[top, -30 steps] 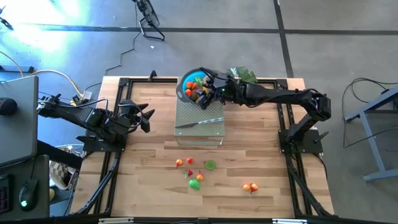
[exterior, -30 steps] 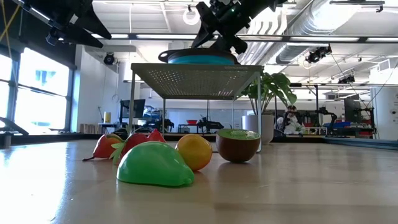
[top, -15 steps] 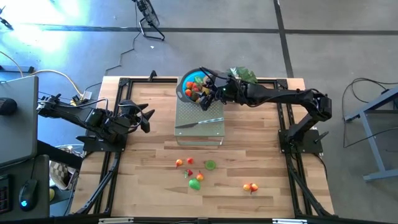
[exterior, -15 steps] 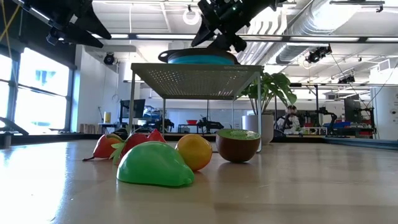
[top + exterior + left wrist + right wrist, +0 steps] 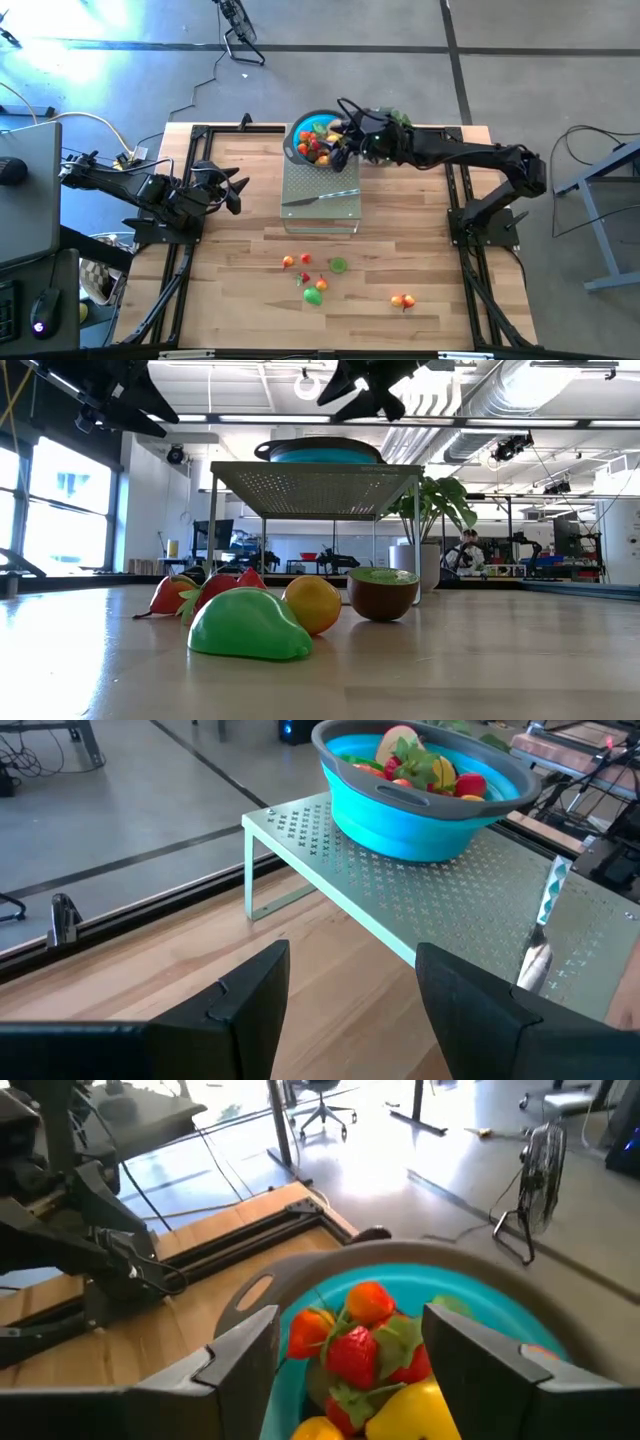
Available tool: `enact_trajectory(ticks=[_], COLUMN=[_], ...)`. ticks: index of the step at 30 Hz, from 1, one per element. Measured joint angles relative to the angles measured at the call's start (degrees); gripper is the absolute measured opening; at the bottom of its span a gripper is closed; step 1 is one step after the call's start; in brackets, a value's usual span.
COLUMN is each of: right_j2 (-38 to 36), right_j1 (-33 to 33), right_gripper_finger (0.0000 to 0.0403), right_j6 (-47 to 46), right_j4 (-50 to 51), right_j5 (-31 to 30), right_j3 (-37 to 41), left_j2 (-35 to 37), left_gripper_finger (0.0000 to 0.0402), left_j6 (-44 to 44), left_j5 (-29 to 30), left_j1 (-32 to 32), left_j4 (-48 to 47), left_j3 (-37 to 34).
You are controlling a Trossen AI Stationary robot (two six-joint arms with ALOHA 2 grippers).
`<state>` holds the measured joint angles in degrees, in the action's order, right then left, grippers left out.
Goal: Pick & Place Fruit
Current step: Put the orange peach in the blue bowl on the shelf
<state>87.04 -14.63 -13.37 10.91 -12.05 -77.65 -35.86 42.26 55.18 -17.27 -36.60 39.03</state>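
Over the far middle of the table the right gripper (image 5: 343, 133) hangs above the blue bowl (image 5: 300, 130), its fingers (image 5: 240, 1355) spread apart with nothing between them — only the piled fruit below. The bowl sits on the back of a perforated metal rack (image 5: 322, 200), and inside it lie a strawberry (image 5: 358, 1356), an orange piece (image 5: 370, 1298) and a yellow piece (image 5: 420, 1410), heaped close together. A knife (image 5: 320, 197) lies across the front part of the rack.

More fruit is loose on the bare wood nearer the front edge: a green pear (image 5: 248, 625), an orange (image 5: 312, 603), a halved kiwi (image 5: 383, 592) and red strawberries (image 5: 225, 588) in one cluster, touching or just beside each other, and a small orange-red pair (image 5: 402, 300) apart to the right.

The left gripper (image 5: 232, 190) waits high over the table's left side, well apart from the rack — its fingers (image 5: 240, 1010) also stand open and empty. A leafy plant (image 5: 392, 120) sits behind the right arm.
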Motion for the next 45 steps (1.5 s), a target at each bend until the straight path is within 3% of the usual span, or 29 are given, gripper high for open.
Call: enact_trajectory(ticks=[10, 23, 29, 38, 45], right_j2=[-3.13, -4.79, -6.44, -9.15, -9.16], right_j1=[0.34, 2.88, 4.53, 6.28, 10.38], right_gripper_finger=[0.0236, 0.0192, 0.0169, 0.0144, 0.0121], right_j6=[4.51, 2.90, 3.92, 0.13, -2.73], right_j4=[-1.68, -1.15, -0.65, 1.47, 7.72], right_j5=[-10.05, -4.90, -13.62, -7.11, -7.27], right_j3=[-0.04, 0.02, 0.01, 0.00, 0.00], left_j2=[0.00, 0.00, 0.00, -0.01, -0.47], left_gripper_finger=[0.0214, 0.0214, 0.0214, 0.0214, 0.0214], left_j6=[0.00, 0.00, 0.00, 0.01, -1.45], left_j5=[-0.17, -3.69, -6.79, -9.71, -11.76], left_j1=[0.02, 0.00, 0.00, 0.00, -0.03], left_j4=[0.02, 3.21, 3.93, 4.85, 7.22], left_j3=[0.00, 0.00, 0.00, 0.00, 0.00])
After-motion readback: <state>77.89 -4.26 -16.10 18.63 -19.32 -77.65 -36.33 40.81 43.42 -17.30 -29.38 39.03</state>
